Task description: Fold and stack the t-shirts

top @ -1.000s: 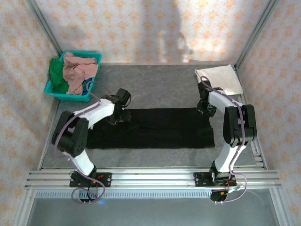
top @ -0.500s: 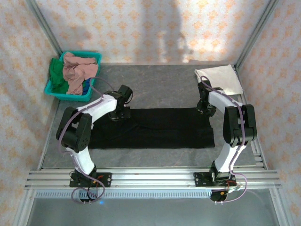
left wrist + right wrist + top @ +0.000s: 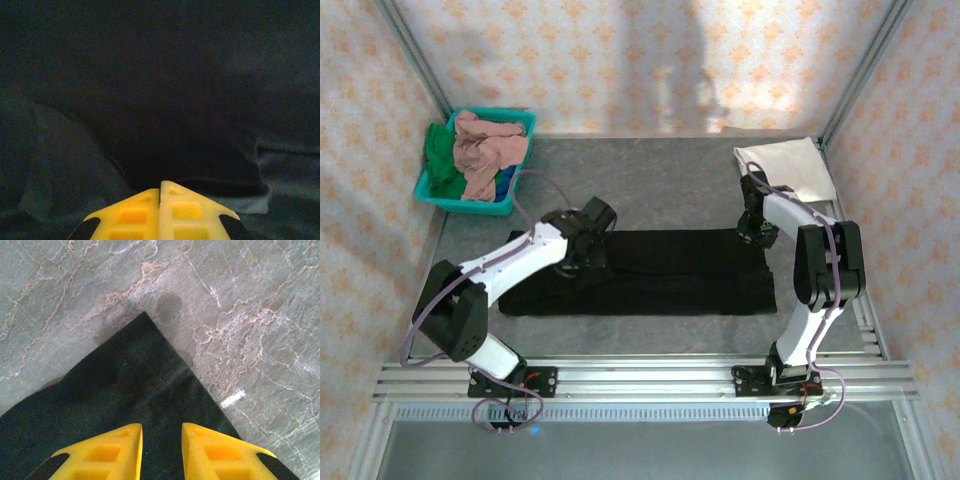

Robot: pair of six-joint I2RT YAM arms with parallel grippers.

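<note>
1. Aluminium rails [image 3: 640, 372] run along the near edge at 6 o'clock and carry both arm bases.
2. Just beyond them, a large plain black t-shirt [image 3: 660, 280] lies spread as a wide band across the middle of the grey marbled worktop [image 3: 660, 180], its long side running from 9 to 3 o'clock.
3. Toward the shirt's 10 o'clock part, the yellow left fingers [image 3: 145, 207] are pressed fully together. In the left wrist view a raised fold of the black cloth runs straight to their tips, pinched there.
4. At the shirt's 2 o'clock corner, the yellow right fingers [image 3: 105, 455] stand a little apart over the black cloth. The gap between them is plain and they grip nothing; the pointed corner lies flat on the worktop just ahead.
5. Farther off, at 1 o'clock, a folded cream-white t-shirt [image 3: 790, 168] rests flat near the far right post.
6. At 10 o'clock, a teal plastic basket [image 3: 465, 206] holds a crumpled pink t-shirt [image 3: 485, 150] on top, a green t-shirt [image 3: 440, 155] at its left and a blue t-shirt [image 3: 505, 183] at its near right.
</note>
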